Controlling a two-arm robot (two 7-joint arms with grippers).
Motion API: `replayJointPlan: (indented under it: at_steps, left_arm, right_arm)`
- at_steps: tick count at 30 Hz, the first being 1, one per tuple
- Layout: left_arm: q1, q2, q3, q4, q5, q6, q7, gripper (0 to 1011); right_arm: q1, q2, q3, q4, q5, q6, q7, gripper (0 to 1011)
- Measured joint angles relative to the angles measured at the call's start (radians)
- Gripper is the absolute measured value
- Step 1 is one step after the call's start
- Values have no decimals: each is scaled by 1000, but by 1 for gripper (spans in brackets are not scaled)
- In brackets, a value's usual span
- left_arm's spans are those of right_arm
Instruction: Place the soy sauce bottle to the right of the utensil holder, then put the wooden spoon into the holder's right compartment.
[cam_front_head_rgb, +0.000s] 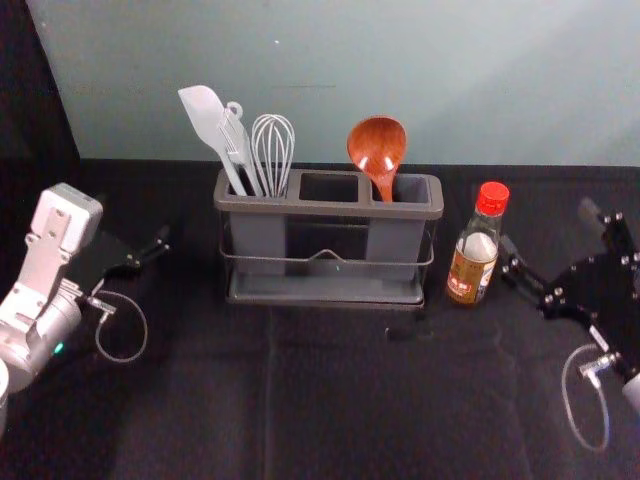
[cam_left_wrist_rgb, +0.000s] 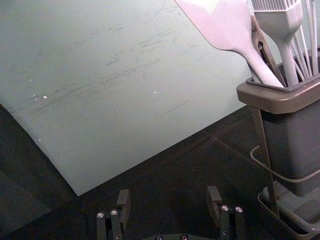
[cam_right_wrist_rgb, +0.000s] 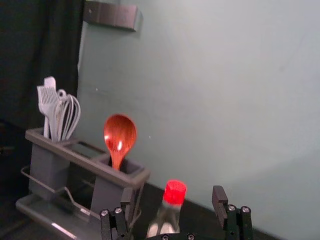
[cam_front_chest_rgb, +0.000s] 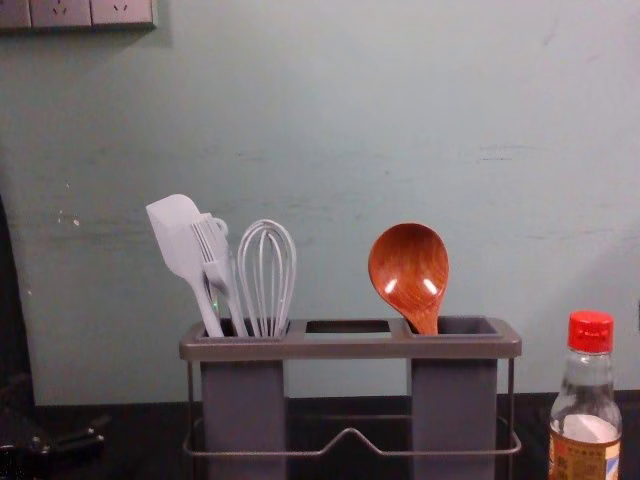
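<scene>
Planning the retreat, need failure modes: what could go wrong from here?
1. Right gripper is open with its fingers short of the soy sauce bottle; there's a clear gap. Moving toward the holder could tip the bottle.
2. Wooden spoon is in the right compartment, but its bowl stands well above the rim. A low pass could snag it.
3. Spatula leans out toward the left gripper's side; an inward swing might clip it.

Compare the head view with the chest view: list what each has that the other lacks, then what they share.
Head view: the right gripper, right of the soy sauce bottle, and the utensil holder's bottom tray.
Chest view: a wall socket panel, upper left.
Both: the utensil holder, spatula, whisk, wooden spoon in the right compartment, bottle, and left gripper at left.
</scene>
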Motion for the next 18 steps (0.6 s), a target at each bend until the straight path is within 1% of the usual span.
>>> replayJointPlan:
  at_steps: [3,7,11,18]
  left_arm:
    - [0,0,0,0,0,0,0,1005]
    - [0,0,0,0,0,0,0,1005]
    - [0,0,0,0,0,0,0,1005]
    - [0,0,0,0,0,0,0,1005]
  right_arm:
    - [-14,-14,4,22,18,1,3,1002]
    - [-11,-34,9,65,52,25,23,1002]
    - [11,-46,13,123,72,27,47,1002]
    - [44,-50,15,172,96,33,77,1003]
